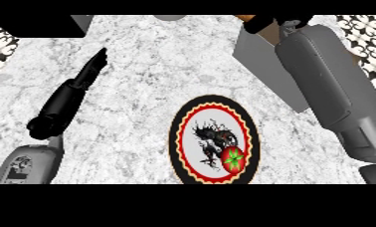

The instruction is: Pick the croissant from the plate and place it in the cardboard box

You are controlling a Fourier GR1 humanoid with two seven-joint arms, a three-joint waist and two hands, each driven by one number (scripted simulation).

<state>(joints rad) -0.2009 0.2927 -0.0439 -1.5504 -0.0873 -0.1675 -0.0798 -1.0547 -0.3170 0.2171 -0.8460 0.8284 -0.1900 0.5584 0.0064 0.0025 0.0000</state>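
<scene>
One plate (192, 121), tomato (233, 159) on it.

One head view looks steeply down from close above the marble counter (147, 71), facing away from the robot. Both forearms enter from the lower edge; the plate (180, 141) sits low centre, and the cardboard box (264, 56) is cut by the upper right

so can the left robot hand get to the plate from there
Probably yes: only bare counter lies between the left robot hand and the plate, and the right forearm is off over the cardboard box, not across that path.
</scene>
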